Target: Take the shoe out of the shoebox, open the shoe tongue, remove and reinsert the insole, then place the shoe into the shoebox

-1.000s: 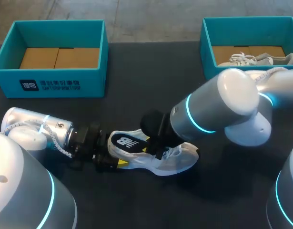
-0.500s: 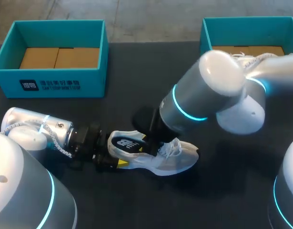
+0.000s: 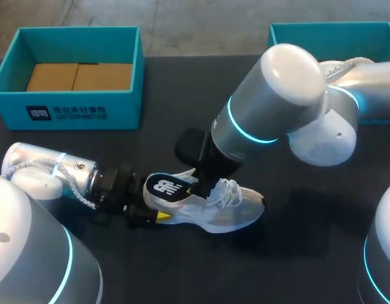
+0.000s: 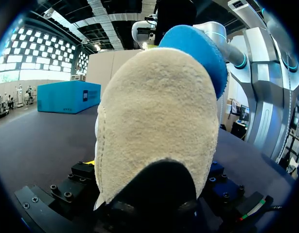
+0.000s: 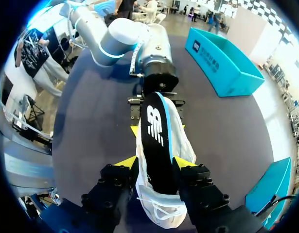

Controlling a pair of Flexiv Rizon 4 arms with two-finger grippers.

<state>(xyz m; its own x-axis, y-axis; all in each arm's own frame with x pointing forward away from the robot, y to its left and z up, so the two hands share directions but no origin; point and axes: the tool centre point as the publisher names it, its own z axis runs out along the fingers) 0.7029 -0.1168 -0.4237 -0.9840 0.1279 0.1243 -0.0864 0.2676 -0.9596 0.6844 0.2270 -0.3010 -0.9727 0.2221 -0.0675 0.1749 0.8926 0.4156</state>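
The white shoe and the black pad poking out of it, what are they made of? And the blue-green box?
White lace-up shoe: looks like soft mesh cloth, matte, with woven laces; its heel looks fuzzy, maybe suede. Black flat insole: probably foam with a smooth cloth top, since it curves without creasing. Teal open box: likely coated cardboard, matte, with plain brown cardboard on its floor.

The shoe (image 3: 236, 214) in my left gripper (image 3: 151, 213) is cream-white with white laces. The insole (image 5: 156, 141) between my right gripper's (image 5: 156, 164) yellow tips is black with a white logo and a blue edge. The box (image 3: 80, 111) ahead is teal with brown inside, the other box (image 3: 321, 31) is teal, and the table (image 3: 182, 95) is black.
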